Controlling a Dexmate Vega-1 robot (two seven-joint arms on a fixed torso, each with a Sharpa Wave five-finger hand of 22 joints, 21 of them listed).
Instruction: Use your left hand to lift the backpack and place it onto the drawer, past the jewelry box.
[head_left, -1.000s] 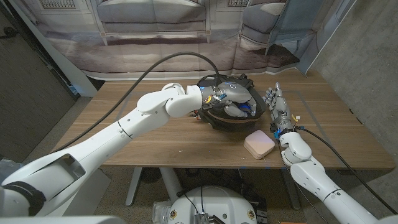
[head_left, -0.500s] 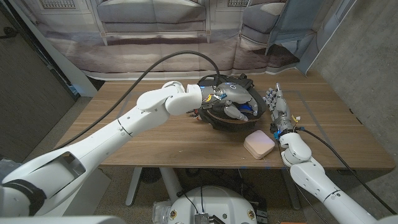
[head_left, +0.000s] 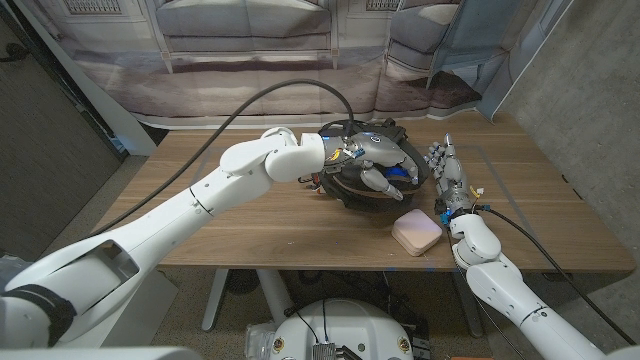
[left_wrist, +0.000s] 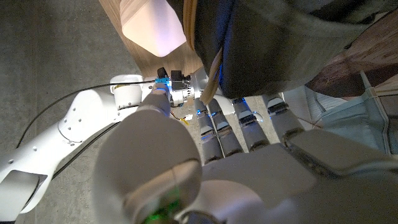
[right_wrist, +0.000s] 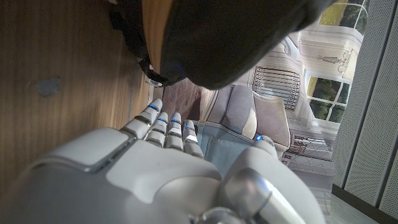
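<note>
Left robot hand (head_left: 375, 160) atop backpack (head_left: 372, 193)

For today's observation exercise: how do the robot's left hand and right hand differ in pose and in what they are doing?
The left hand reaches out over the middle of the table and lies on top of the dark backpack, fingers spread over it; the right hand stands beside the backpack, fingers straight and apart, holding nothing. The left arm is stretched far forward; the right also reaches well over the table. Both are grey.
</note>
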